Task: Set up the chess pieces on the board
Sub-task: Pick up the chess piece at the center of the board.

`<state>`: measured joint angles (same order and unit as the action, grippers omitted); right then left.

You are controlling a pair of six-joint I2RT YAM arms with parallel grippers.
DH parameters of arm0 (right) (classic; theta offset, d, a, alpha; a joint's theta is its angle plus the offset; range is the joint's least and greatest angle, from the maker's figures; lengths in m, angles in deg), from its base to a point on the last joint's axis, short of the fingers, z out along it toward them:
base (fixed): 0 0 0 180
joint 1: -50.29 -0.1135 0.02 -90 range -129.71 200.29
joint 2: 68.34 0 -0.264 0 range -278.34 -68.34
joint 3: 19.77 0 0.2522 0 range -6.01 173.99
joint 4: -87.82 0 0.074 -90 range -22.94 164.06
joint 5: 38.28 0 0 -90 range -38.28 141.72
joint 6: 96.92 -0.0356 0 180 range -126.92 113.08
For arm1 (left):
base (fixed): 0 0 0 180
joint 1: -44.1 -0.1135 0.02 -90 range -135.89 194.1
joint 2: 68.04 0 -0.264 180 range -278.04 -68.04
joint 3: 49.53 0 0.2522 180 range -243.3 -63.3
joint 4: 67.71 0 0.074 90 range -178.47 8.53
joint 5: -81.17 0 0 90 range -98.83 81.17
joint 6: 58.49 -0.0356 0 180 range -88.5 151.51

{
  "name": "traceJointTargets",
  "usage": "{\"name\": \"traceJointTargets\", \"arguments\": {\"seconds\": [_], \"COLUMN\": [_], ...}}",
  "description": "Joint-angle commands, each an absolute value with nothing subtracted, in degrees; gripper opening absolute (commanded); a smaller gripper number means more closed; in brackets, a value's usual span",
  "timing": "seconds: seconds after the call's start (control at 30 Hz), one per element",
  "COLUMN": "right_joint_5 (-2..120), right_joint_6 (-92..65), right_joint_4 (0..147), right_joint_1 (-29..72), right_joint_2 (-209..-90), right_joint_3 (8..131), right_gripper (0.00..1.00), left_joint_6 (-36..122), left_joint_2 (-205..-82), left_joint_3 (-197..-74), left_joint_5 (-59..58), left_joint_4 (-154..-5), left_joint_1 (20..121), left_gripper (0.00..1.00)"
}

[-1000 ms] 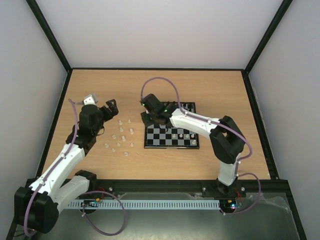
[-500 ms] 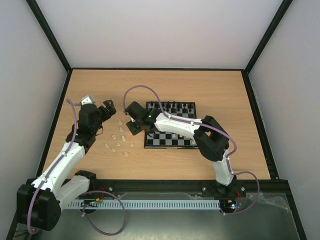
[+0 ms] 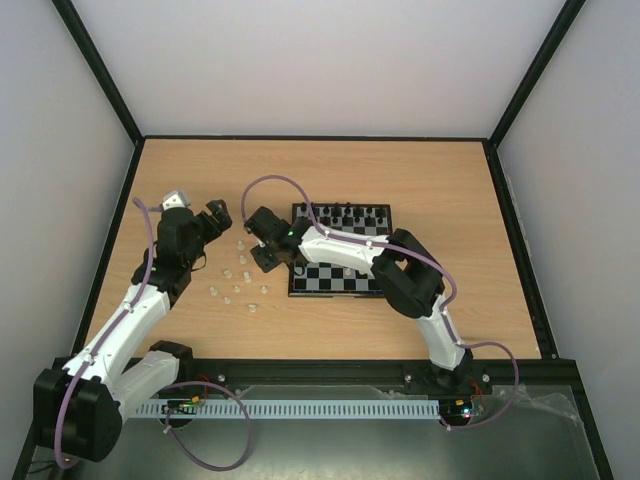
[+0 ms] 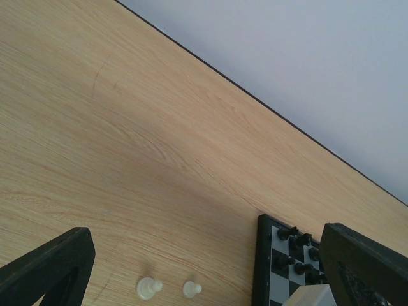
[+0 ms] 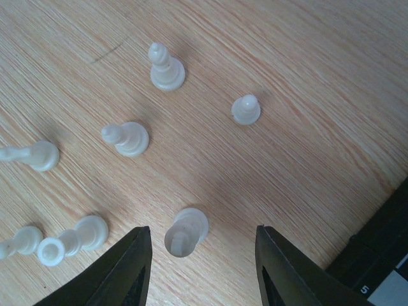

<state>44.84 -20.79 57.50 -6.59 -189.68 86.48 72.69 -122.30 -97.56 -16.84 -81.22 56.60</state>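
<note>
Pale wood table, the board mid-table. White pieces stand scattered just left of it. The right gripper hangs over them, jaws parted, and one piece stands between the fingertips, touching neither. The left gripper is spread wide and empty, left of the scatter.

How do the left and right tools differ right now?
Opening: the left tool gapes wide; the right tool is open less. Place: the left tool hangs beside the loose chess pieces; the right tool brackets one white piece. Both hold nothing.
</note>
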Motion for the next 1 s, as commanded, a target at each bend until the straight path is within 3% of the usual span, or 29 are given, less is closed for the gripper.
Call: {"name": "traceJointTargets", "arguments": {"seconds": [0.0, 0.17, 0.63, 0.97], "right_joint_5": [43.73, 43.78, 44.26, 40.12], "right_joint_6": [-19.93, -19.85, -19.96, -21.12], "right_joint_4": [53.68, 53.75, 53.57, 51.60], "right_joint_1": [-7.20, -7.26, -7.32, -7.29], "right_joint_2": [-191.61, -192.58, -193.05, -183.39], "right_joint_3": [88.73, 89.10, 89.24, 84.26], "right_gripper": [0.46, 0.42, 0.14, 0.10], "left_joint_6": [72.90, 72.92, 73.03, 72.85], "left_joint_2": [-121.88, -121.74, -121.81, -122.09], "left_joint_3": [-96.78, -96.74, -96.58, -96.65], "left_joint_5": [-17.09, -17.01, -16.64, -16.39], "left_joint_4": [-82.29, -82.23, -81.97, -81.83], "left_joint_1": [56.32, 56.32, 56.32, 56.31], "left_gripper": [0.99, 1.00, 1.00, 1.00]}}
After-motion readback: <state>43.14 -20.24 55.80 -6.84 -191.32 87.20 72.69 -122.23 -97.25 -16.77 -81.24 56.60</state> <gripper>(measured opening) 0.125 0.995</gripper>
